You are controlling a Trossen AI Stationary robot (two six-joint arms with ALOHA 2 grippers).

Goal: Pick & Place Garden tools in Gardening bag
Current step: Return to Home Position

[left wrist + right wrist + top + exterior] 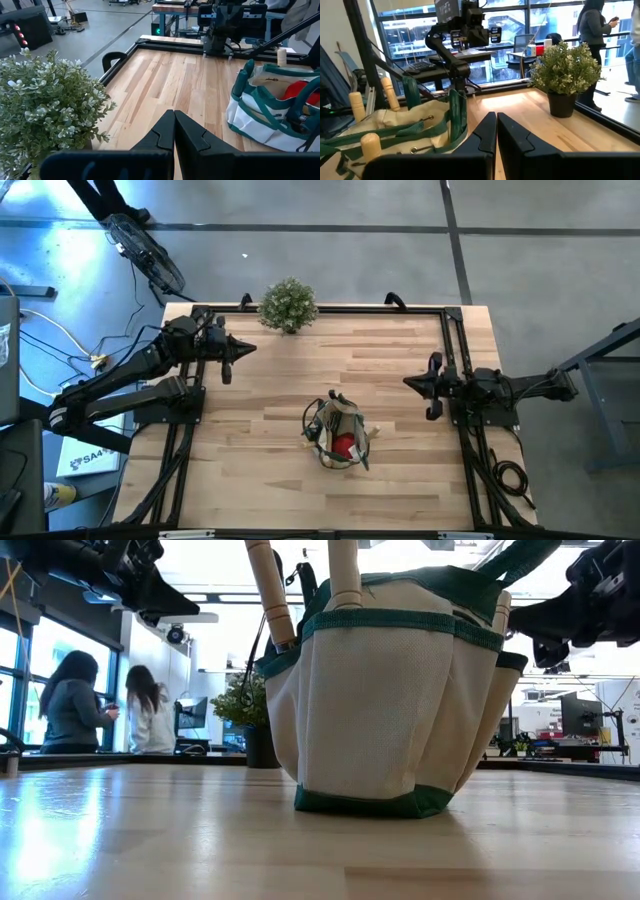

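Bag (338, 432) sits alone in the middle of the table (400, 490), upright, with its round mouth open to the camera above. It is one olive-green and tan tote, and both arms are well clear of it.

From table height, the bag's pale side pockets fill the view. I count three wooden handles (343, 575) poking up out of it: two side by side on one side and a third at the far rim. The right wrist camera also shows three. One red piece (343, 445) lies inside the mouth, and it shows red in the left wrist view too. What else is inside I cannot tell.

The left gripper (245, 349) hangs above the table's left side, near the back edge and pointing inward. Its two fingers (165, 131) are pressed together with nothing between them. Just beyond it at the back edge stands one potted plant (289, 305), bushy and green, on the tabletop and apart from the bag.

The right gripper (410, 382) hovers over the right side and faces the left one across the bag. Its two fingers (487, 132) are also closed flat against each other and empty.

In the room behind the table stand two people, one person (72, 705) beside another (152, 712), both well away from the table
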